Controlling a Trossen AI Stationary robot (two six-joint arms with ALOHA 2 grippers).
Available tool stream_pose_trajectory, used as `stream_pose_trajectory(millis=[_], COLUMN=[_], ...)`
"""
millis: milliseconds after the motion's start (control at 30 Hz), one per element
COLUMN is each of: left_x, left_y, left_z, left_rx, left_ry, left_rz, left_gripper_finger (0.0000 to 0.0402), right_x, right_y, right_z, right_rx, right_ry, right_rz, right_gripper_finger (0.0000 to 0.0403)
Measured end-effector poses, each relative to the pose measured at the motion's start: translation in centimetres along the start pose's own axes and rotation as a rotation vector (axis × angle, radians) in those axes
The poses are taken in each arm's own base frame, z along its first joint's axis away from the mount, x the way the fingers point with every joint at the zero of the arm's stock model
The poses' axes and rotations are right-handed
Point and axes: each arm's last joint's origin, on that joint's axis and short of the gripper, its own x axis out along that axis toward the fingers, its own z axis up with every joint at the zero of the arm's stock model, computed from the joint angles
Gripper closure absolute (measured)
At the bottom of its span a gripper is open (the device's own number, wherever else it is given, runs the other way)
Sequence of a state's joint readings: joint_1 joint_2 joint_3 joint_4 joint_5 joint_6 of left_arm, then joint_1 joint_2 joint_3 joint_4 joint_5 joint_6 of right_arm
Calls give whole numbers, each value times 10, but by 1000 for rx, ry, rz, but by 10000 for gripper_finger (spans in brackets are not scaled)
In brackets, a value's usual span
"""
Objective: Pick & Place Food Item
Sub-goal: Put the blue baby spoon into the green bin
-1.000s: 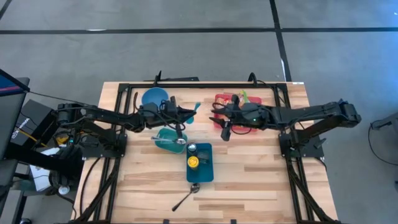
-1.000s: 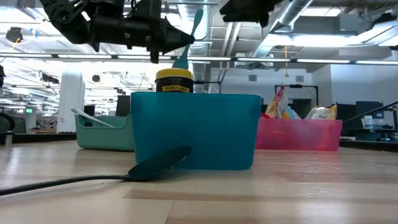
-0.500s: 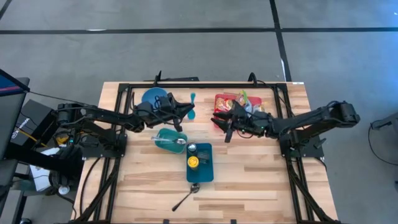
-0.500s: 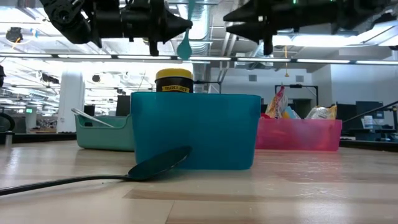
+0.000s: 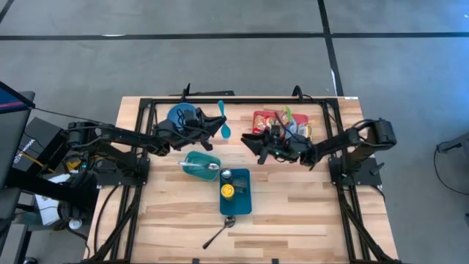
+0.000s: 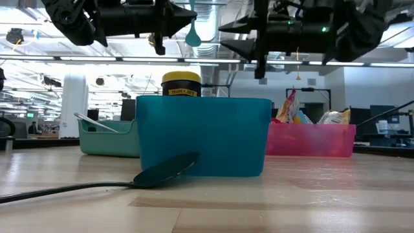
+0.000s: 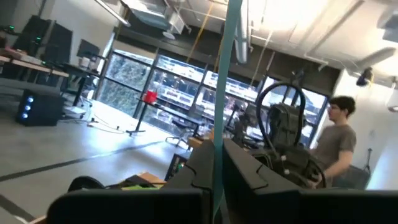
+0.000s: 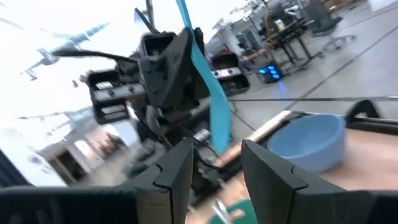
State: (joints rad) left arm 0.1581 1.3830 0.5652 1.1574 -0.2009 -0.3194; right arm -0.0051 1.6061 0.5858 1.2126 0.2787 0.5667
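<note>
On the table point(image 5: 308, 220), beyond the blue bin point(image 5: 242, 204) and toward the right arm's side: pink basket point(image 5: 255, 116), holding the food packets point(image 5: 287, 121). Stand upright inside it, tops above the rim in the low view, so long axis vertical. No packet lifted yet.

Between the blue bin and the pink basket, raised above the table: right claw point(image 5: 258, 150), released, fingers apart with nothing between them. From this claw the packets lie just behind, toward the arm's own base; probably must turn back and come down from above. By far the nearer arm for the food.

Beyond the blue bin on the other side: light blue bowl point(image 5: 179, 115). Just beside the blue bin, toward the left arm: green tray point(image 5: 192, 167) with a metal spoon in it.

Inside the blue bin: jar point(image 5: 228, 191) with yellow lid; band under the lid reads "TRADER JOE'S" in the low view. No other writing readable.

High above the table, beyond the blue bin and near the bowl: left claw point(image 5: 212, 126), clenched on a teal spoon point(image 5: 222, 119), handle between the fingers. Not a food item.

On the near side of the blue bin: black spoon point(image 5: 220, 231), lying flat on the table.
</note>
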Motion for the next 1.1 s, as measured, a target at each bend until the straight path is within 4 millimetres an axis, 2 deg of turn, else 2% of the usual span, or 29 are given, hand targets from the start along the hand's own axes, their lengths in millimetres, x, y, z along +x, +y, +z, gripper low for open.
stream_pose_trajectory(millis=[267,633,1100], left_x=[0,0,-1], left_y=[0,0,-6], left_z=[2,1,3], left_rx=[-37,-67,-79], left_ry=[-19,-17,-38], left_rz=[4,2,-28], left_gripper_finger=[396,396,396], right_x=[15,44,59], right_y=[-14,-12,-1], right_z=[-11,-23,-12], right_rx=[89,101,127], right_ry=[0,3,-49], right_rz=[53,81,103], right_gripper_finger=[272,272,284])
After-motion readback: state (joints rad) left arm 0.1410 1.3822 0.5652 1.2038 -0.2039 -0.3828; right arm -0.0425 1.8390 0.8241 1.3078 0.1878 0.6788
